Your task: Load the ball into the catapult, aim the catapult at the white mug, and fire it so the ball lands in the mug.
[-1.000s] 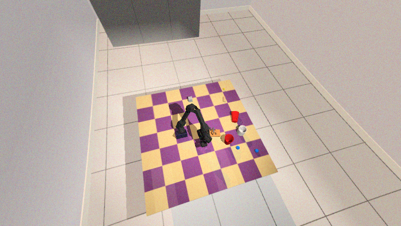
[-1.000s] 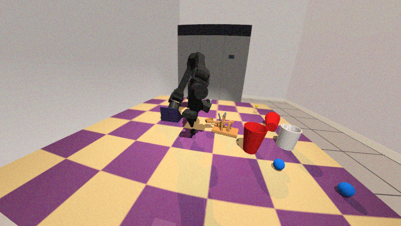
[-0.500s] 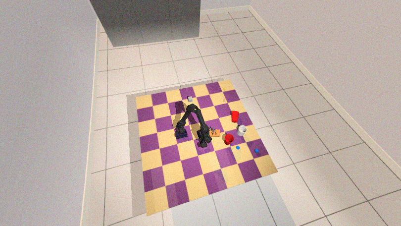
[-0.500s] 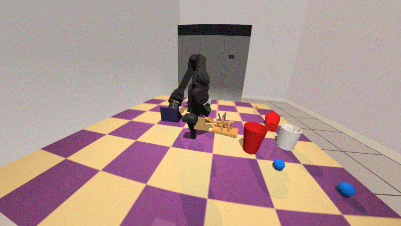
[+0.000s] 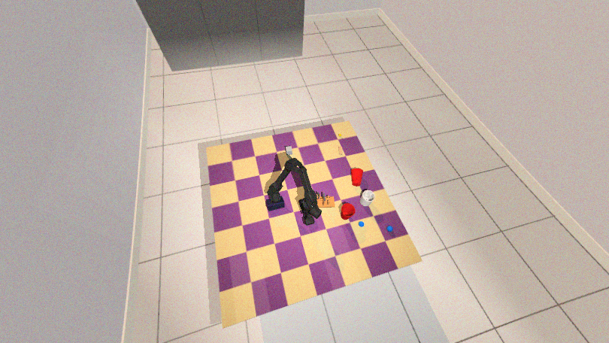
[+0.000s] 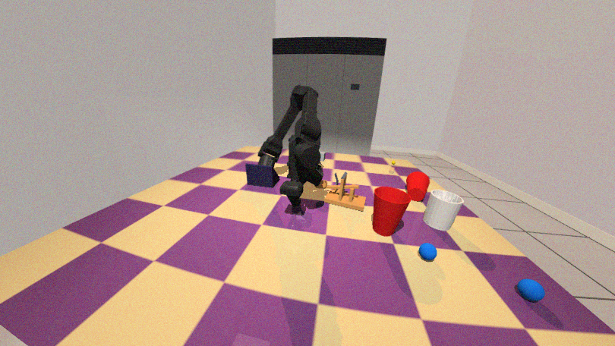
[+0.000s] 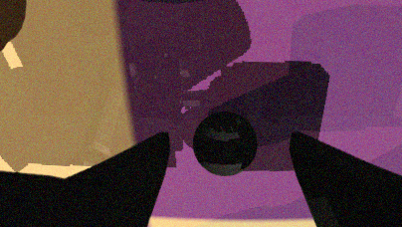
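The dark ball [image 7: 225, 143] lies on a purple square between my open fingertips in the wrist view, with a gap on each side. My gripper [image 5: 304, 216] [image 6: 295, 207] [image 7: 229, 140] points down around it and is open; its fingers hide the ball in the top and exterior views. The orange wooden catapult [image 5: 327, 202] [image 6: 344, 201] stands just to the right of the gripper, its long side running toward the mugs' side. The white mug [image 5: 367, 198] [image 6: 441, 209] stands upright farther right, beyond the catapult.
One red cup [image 5: 347, 210] [image 6: 388, 210] stands between the catapult and the mug's near side. Another red cup [image 5: 357, 176] [image 6: 417, 185] is behind the mug. Two blue balls [image 5: 361, 223] [image 6: 427, 251] lie at front right. A small white block [image 5: 288, 150] is at the back.
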{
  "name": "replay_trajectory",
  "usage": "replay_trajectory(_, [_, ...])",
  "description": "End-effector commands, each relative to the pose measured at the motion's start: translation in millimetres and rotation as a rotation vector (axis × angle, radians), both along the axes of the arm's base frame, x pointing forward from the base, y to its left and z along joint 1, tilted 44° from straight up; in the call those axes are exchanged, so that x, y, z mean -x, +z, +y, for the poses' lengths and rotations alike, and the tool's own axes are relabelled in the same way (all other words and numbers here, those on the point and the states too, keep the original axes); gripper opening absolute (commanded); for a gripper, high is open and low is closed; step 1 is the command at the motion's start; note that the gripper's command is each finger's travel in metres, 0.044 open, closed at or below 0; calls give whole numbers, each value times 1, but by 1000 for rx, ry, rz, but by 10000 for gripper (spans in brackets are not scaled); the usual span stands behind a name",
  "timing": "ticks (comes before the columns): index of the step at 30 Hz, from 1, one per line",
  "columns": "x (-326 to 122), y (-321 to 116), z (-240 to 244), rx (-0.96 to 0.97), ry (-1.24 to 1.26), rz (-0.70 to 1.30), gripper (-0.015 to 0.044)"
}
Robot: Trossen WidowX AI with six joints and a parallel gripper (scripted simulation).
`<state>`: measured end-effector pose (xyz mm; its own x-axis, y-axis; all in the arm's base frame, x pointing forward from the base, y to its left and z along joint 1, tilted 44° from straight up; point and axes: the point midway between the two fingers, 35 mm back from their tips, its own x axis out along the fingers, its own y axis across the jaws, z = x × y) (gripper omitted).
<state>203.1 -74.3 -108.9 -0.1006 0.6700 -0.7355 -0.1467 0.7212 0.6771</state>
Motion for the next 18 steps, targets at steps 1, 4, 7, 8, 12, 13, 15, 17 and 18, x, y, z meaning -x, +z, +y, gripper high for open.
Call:
replay_trajectory(1, [3, -4, 6, -12, -5, 9, 300])
replay_trajectory(4, [3, -4, 6, -12, -5, 9, 221])
replay_trajectory(7, [3, -4, 6, -12, -5, 9, 162])
replay_trajectory(8, [3, -4, 6, -12, -5, 9, 155])
replay_trajectory(12, [3, -4, 6, -12, -5, 9, 129])
replay_trajectory(13, [3, -4, 6, -12, -5, 9, 122])
replay_trajectory(15, [3, -4, 6, -12, -5, 9, 109])
replay_trajectory(17, [3, -4, 6, -12, -5, 9, 76])
replay_trajectory(18, [3, -4, 5, -11, -5, 9, 50])
